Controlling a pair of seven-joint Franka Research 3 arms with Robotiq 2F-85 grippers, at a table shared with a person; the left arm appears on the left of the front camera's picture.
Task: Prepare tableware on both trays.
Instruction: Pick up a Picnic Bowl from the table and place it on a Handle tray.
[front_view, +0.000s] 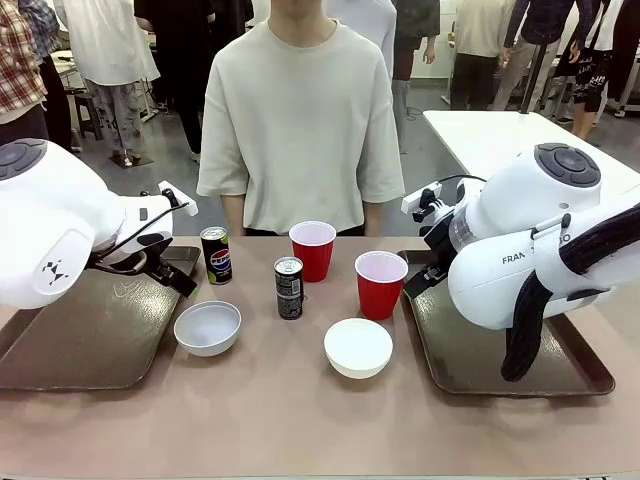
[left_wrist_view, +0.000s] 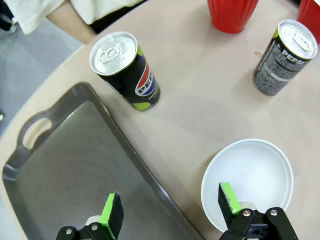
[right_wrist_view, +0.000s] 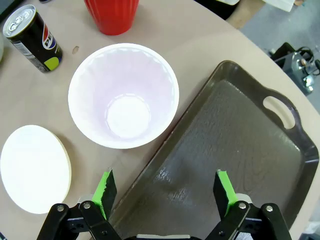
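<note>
Between the two dark brown trays, left and right, stand two red cups, two white bowls, a Pepsi can and a greyer can. My left gripper hangs open over the left tray's inner rim, with a bowl beside its right finger and the Pepsi can ahead. My right gripper is open above the right tray's rim, just short of a red cup. A bowl lies to that cup's left.
A person in a pale shirt stands at the far edge of the table, hands out of sight. Both trays are bare inside. In the right wrist view a can and the other red cup stand farther off.
</note>
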